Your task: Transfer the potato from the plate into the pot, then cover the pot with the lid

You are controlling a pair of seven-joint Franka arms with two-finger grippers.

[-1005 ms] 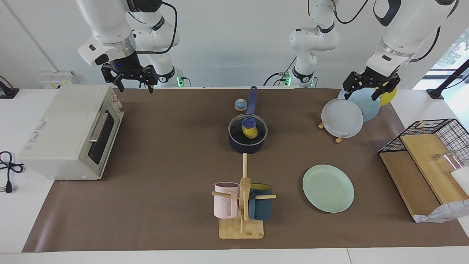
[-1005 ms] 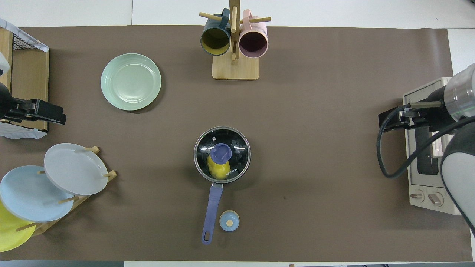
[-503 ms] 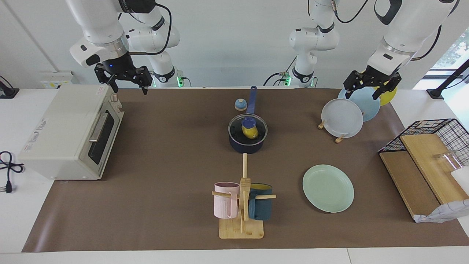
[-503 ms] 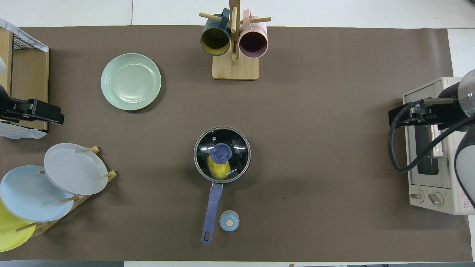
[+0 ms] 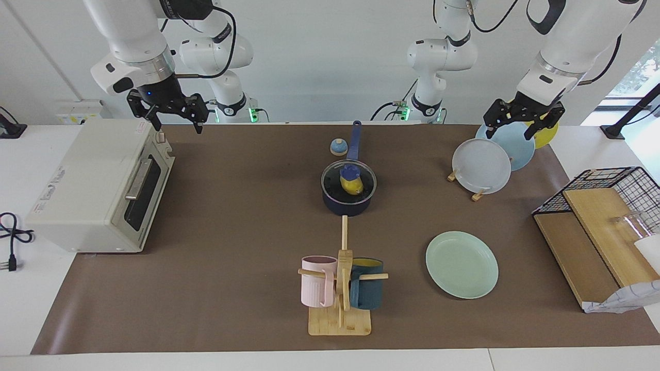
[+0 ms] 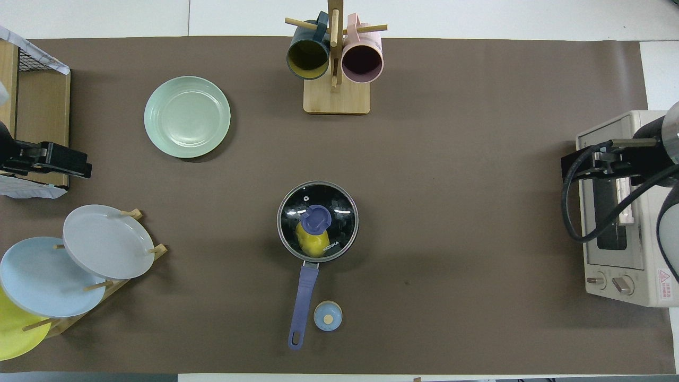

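Observation:
The dark navy pot (image 5: pixel 346 207) stands mid-table, its long blue handle (image 5: pixel 355 139) pointing toward the robots. The clear glass lid (image 5: pixel 332 183) with its blue knob (image 5: pixel 350 170) sits on the pot. The yellow potato (image 5: pixel 352 187) lies inside, seen through the glass; it also shows in the overhead view (image 6: pixel 312 243). The mint-green plate (image 5: pixel 462 264) is bare, toward the left arm's end. My right gripper (image 5: pixel 176 123) is open and empty, up over the toaster oven's corner. My left gripper (image 5: pixel 509 133) is open and empty, near the plate rack.
A toaster oven (image 5: pixel 98 185) stands at the right arm's end. A mug rack (image 5: pixel 340 288) with two mugs stands farther from the robots than the pot. A plate rack (image 5: pixel 482 165) and a wire basket with wooden boards (image 5: pixel 603 216) are at the left arm's end. A small blue-and-tan dome (image 5: pixel 338 147) sits beside the pot handle.
My right gripper has drawn away toward the toaster oven. My left gripper has stayed still near the plate rack. Pot, lid and potato have not moved.

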